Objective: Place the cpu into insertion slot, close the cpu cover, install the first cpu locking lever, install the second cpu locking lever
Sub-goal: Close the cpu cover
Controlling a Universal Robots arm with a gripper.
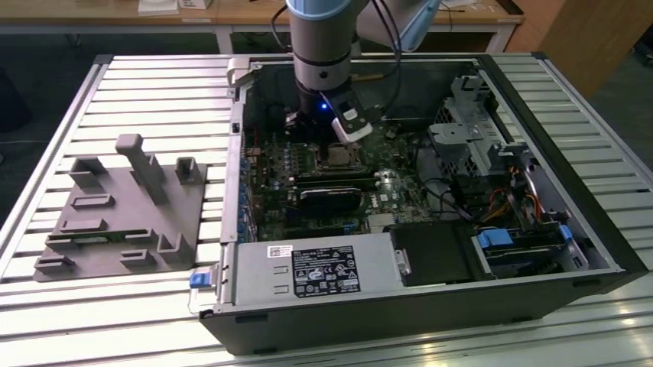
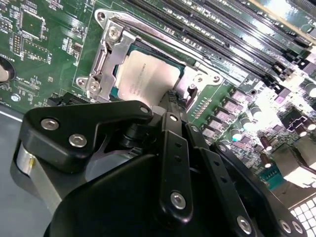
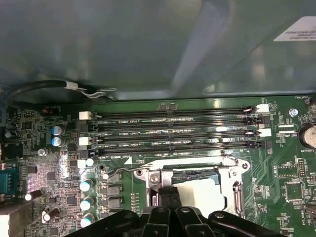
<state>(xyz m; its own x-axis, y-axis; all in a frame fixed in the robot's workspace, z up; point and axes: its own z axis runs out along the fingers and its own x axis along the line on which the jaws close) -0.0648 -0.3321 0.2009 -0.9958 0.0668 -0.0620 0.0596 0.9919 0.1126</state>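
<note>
The cpu (image 2: 148, 79), a pale silver square, lies flat in the insertion slot (image 3: 192, 174) on the green board. The cpu cover (image 2: 109, 55), a silver frame, lies down over its edges. A thin wire lever (image 3: 187, 161) runs along the side of the socket towards the memory slots. My gripper (image 2: 170, 97) hangs just above the edge of the cover, its black fingers (image 3: 161, 193) pressed together with nothing visible between them. In the exterior view the gripper (image 1: 335, 144) reaches down into the open computer case, right over the socket (image 1: 335, 157).
Long black memory slots (image 3: 173, 131) run beside the socket. Capacitors (image 3: 86, 185) stand on the board nearby. In the case are a black card (image 1: 332, 200), a power supply (image 1: 316, 271) and a drive cage (image 1: 479, 138). A grey fixture (image 1: 122, 214) lies on the table at the exterior view's left.
</note>
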